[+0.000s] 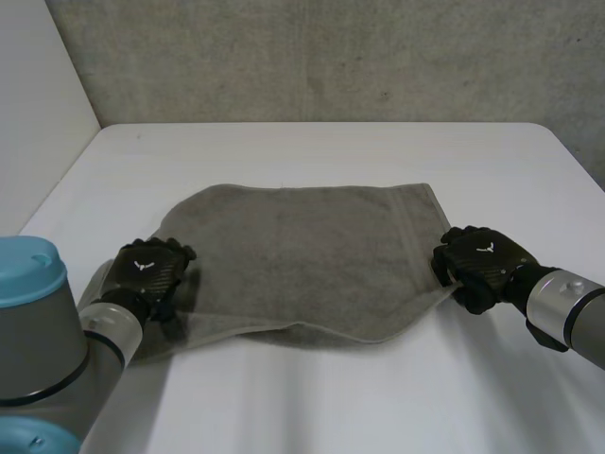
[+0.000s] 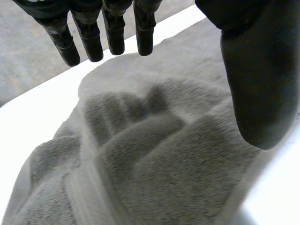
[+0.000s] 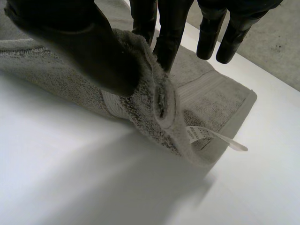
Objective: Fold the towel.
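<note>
Head view: the towel (image 1: 302, 260) lies spread at the middle of the tabletop (image 1: 312, 151). The left hand (image 1: 144, 274) sits over its 8 o'clock corner, fingers straight, gripping nothing. The right hand (image 1: 477, 265), at 4 o'clock, pinches the towel's raised edge between thumb and fingers.

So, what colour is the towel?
Plain grey; the towel shows it best in the head view.
</note>
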